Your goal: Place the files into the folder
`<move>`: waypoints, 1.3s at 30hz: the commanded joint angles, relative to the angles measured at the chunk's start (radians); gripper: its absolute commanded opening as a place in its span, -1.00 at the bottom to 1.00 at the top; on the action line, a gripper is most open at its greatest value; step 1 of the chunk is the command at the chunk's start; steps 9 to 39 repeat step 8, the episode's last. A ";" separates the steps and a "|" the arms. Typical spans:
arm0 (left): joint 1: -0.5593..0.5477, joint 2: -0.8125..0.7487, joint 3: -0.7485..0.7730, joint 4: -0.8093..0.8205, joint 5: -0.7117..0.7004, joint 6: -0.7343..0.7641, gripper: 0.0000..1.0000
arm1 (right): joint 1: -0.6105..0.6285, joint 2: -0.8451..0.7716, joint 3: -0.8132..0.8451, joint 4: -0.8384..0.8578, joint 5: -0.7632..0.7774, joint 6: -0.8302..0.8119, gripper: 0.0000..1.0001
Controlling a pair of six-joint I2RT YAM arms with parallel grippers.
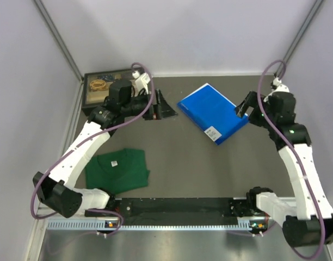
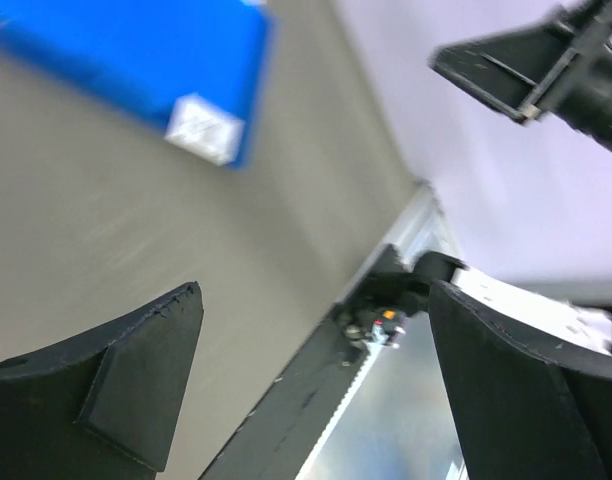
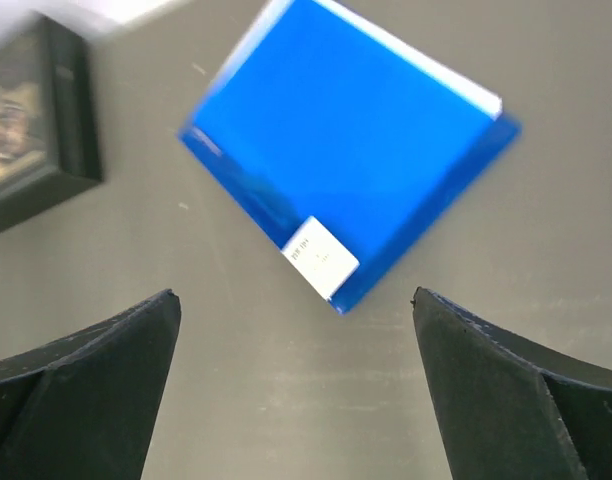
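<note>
The blue folder (image 1: 213, 113) lies closed and flat on the gray surface (image 1: 183, 163), right of centre, with a white label (image 1: 212, 131) at its near corner. The right jaws stand wide open and empty just beside its right corner. The left jaws, equally wide and empty, hang to its left.

The top camera looks down from afar; both wrist cameras share the folder (image 3: 346, 160).

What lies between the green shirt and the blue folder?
Nothing: in the top view, only bare grey table separates the green shirt from the blue folder.
</note>
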 commanded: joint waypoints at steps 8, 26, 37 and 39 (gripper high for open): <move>-0.138 -0.083 0.165 0.092 -0.034 -0.013 0.97 | 0.020 -0.118 0.191 -0.111 -0.063 -0.174 0.97; -0.138 -0.083 0.165 0.092 -0.034 -0.013 0.97 | 0.020 -0.118 0.191 -0.111 -0.063 -0.174 0.97; -0.138 -0.083 0.165 0.092 -0.034 -0.013 0.97 | 0.020 -0.118 0.191 -0.111 -0.063 -0.174 0.97; -0.138 -0.083 0.165 0.092 -0.034 -0.013 0.97 | 0.020 -0.118 0.191 -0.111 -0.063 -0.174 0.97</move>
